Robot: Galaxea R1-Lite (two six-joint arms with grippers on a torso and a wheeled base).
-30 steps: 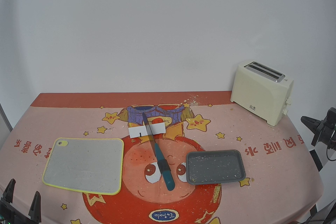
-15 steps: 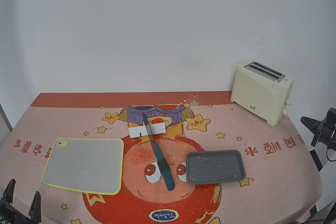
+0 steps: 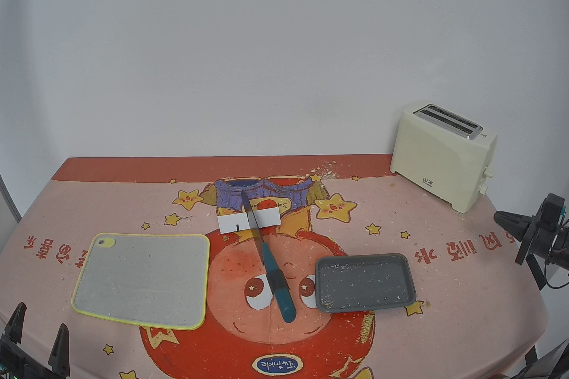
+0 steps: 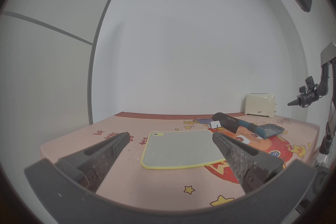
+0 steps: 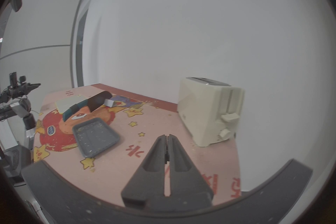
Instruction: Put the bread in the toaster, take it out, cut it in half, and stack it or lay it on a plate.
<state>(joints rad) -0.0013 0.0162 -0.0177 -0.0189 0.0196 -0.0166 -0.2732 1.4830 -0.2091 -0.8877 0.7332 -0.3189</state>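
Observation:
A cream toaster stands at the table's back right, both slots on top dark; it is also in the right wrist view. My right gripper hangs by the table's right edge, in front of the toaster, fingers pressed shut on nothing. A grey plate-tray dusted with crumbs lies right of centre. A teal-handled knife lies at the middle. The grey cutting board with a yellow rim sits at the left. My left gripper stands open over the front left corner, short of the board.
A white paper tag lies under the knife blade. Crumbs are scattered near the table's back edge. A pale wall rises close behind the table. The cloth between the tray and the toaster is bare.
My right gripper has moved left and slightly down, in over the table's right edge. The left gripper and the things on the table have stayed put.

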